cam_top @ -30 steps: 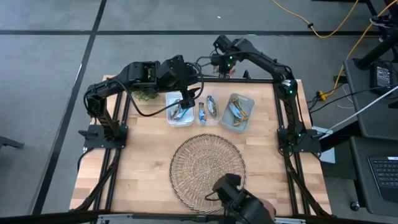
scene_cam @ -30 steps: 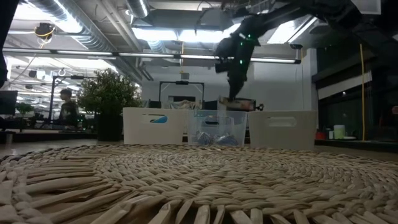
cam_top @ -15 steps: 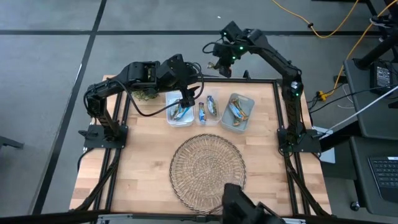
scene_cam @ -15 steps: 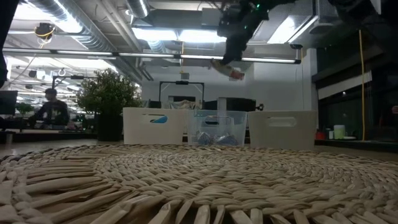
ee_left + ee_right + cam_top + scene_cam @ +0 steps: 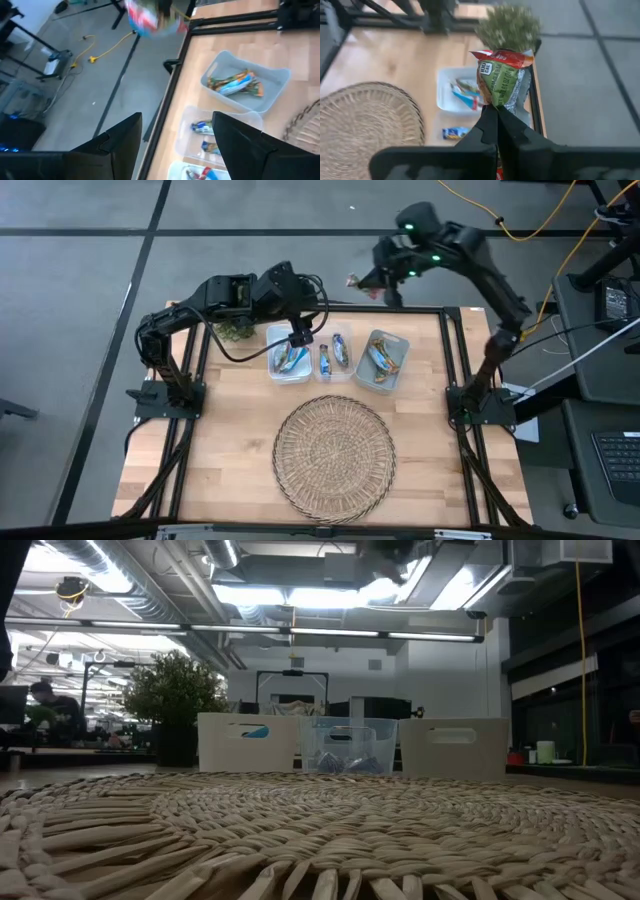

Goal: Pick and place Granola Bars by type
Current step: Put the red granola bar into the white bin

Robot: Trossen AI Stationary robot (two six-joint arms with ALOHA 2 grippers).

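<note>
My right gripper [image 5: 368,280] is raised high beyond the table's far edge, shut on a green-wrapped granola bar [image 5: 501,80] with a red end, which shows small in the high view as well [image 5: 352,281]. My left gripper [image 5: 300,338] hangs open over the far side of the left bin [image 5: 287,362], touching nothing. Its fingers [image 5: 120,145] stand wide apart. Blue and orange-brown bars lie in the left bin, the middle bin [image 5: 335,356] and the right bin [image 5: 386,361]. The wicker tray [image 5: 335,446] lies flat on the near half of the table. My right gripper pinches the green bar between its two shut fingers [image 5: 492,122] near the middle of the wrapper [image 5: 501,104]. One end of the bar sticks out past the fingertips, roughly in line with them. The bar is lifted clear, high above the table.
The three bins [image 5: 350,745] stand in a row across the table's far half. A small green plant [image 5: 235,330] sits at the far left, beside the left arm. Bare wood lies left and right of the wicker tray [image 5: 320,840]. People sit in the room behind.
My right gripper has risen from just above the bins at the far edge, carrying the green bar up with it until both pass the top of the low view. The arm has swung up and toward the right.
</note>
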